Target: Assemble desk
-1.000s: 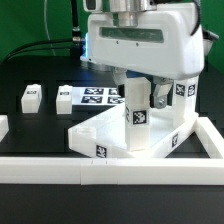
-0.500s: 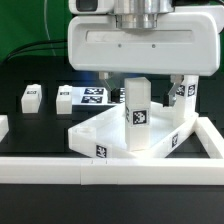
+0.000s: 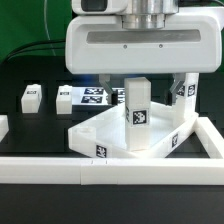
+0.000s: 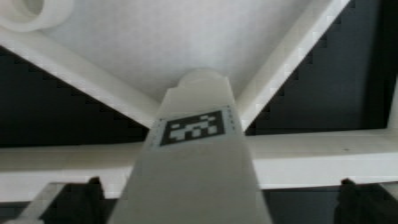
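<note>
The desk's white tabletop point(image 3: 100, 140) lies upside down as a rimmed tray, pushed into the corner of the rails. One tagged square leg point(image 3: 137, 112) stands upright in it near the front. A second leg point(image 3: 183, 95) stands at the corner on the exterior view's right. Two loose legs point(image 3: 31, 96) point(image 3: 65, 97) lie on the black table at the left. My gripper point(image 3: 140, 84) hangs open right above the front leg. In the wrist view this leg point(image 4: 196, 135) rises between my fingertips point(image 4: 80, 192), which stand apart from it on both sides of my gripper point(image 4: 214, 195).
The marker board point(image 3: 95, 97) lies behind the tabletop. Low white border rails run along the front point(image 3: 110, 172) and the exterior view's right point(image 3: 212, 135). A round corner socket point(image 4: 36, 12) of the tabletop shows in the wrist view.
My hand has turned in place over the front leg. The jaws stay open. The leg and the tabletop have not moved.
</note>
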